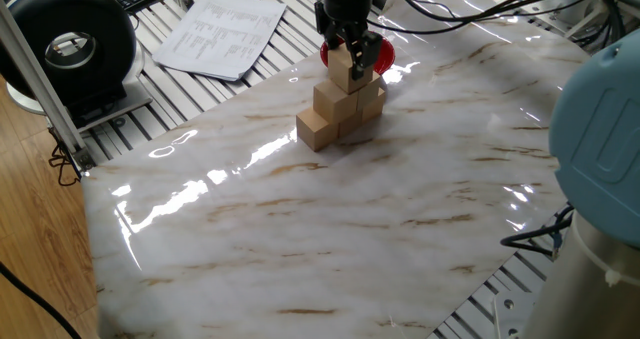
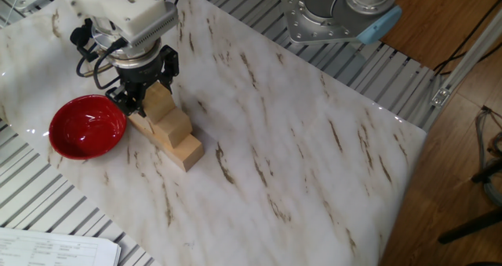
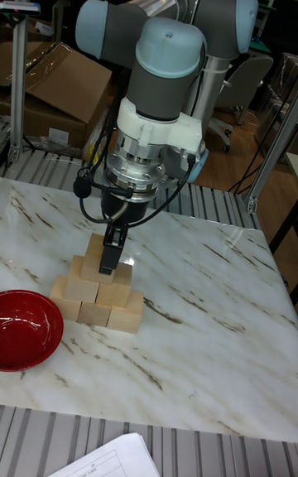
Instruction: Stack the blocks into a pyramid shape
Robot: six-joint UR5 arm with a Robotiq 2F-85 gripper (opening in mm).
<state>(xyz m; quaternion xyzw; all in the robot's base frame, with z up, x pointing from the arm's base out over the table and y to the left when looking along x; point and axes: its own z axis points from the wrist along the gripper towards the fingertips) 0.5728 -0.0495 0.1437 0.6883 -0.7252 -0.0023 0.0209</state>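
Observation:
Six tan wooden blocks form a pyramid (image 1: 340,104) (image 2: 169,129) (image 3: 95,295) on the marble table, with three at the bottom, two above and one on top. The top block (image 1: 346,67) (image 2: 160,101) (image 3: 93,247) rests on the middle row. My gripper (image 1: 349,51) (image 2: 146,93) (image 3: 108,257) hangs straight down over it, one finger on either side of the block. The fingers are closed on the block, pressed against its faces. In the tall fixed view one finger covers part of the top block.
A red bowl (image 2: 86,126) (image 3: 25,330) (image 1: 382,54) sits right beside the pyramid. Printed papers (image 1: 222,31) and a black round device (image 1: 70,44) lie past the table's far edge. The arm's blue-capped base (image 1: 600,149) stands at the table's side.

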